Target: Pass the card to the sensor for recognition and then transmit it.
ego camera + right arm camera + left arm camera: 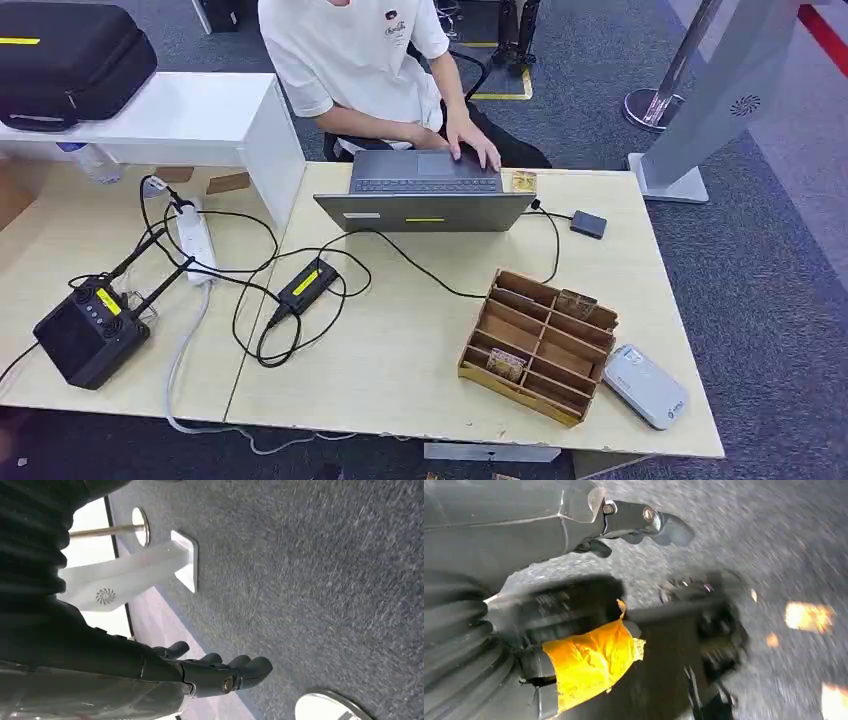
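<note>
A wooden organizer [540, 345] with several slots sits on the right half of the table. A brown card [506, 364] stands in a near slot and another card [577, 303] in a far slot. A white flat sensor device [644, 386] lies just right of the organizer, near the table's front right corner. My left hand [574, 610] hangs over dark carpet; its fingers [644, 520] are stretched out with nothing in them, and yellow tape [591, 662] wraps its thumb. My right hand [210, 672] also hangs over carpet, its fingers apart and holding nothing.
A person sits behind the table typing on a grey laptop [425, 195]. A small dark box [588, 223] is cabled to it. Cables, a power strip [193, 240] and a black device [90, 333] cover the left table. A white stand [700, 110] is at the right.
</note>
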